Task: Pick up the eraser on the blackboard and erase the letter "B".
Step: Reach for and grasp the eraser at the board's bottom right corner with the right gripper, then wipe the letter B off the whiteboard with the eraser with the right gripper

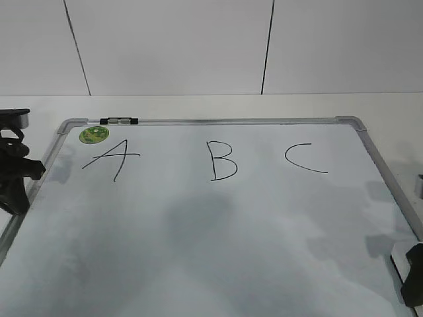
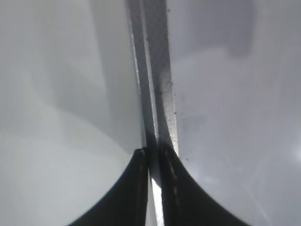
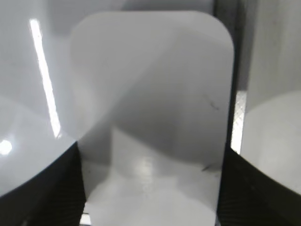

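The blackboard is a white board in a grey frame that lies flat and fills the exterior view. The letter "B" is drawn in thin black line at its upper middle. The eraser, a white rounded block, fills the right wrist view and shows as a white corner in the exterior view, at the board's lower right edge. My right gripper has a finger against each side of it and also shows in the exterior view. My left gripper is shut and empty over the board's left frame, and shows in the exterior view.
A slanted "A" is left of the B and a "C" right of it. A round green sticker and a black clip sit at the top left frame. A white wall stands behind the table.
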Robot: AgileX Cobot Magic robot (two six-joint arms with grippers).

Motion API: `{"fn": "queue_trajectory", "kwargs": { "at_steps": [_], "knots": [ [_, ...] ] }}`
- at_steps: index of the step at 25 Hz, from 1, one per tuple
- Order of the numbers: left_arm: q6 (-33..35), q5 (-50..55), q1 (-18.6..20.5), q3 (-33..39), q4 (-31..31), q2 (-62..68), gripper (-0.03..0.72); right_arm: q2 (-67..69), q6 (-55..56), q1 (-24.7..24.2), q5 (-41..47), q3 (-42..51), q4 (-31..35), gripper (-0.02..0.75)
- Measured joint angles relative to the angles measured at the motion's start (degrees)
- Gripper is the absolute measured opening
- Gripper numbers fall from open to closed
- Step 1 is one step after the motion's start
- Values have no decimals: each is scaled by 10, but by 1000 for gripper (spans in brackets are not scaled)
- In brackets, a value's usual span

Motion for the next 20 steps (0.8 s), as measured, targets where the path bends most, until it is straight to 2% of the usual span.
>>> {"fn": "queue_trajectory", "kwargs": {
  "at_steps": [12, 20],
  "knots": [
    [0, 1, 0, 0, 0, 0, 29, -3, 0, 0, 55, -81, -5, 561],
    [0, 1, 0, 0, -3, 0, 29, -2, 0, 1, 119, -202, -8, 561]
  ]
}}
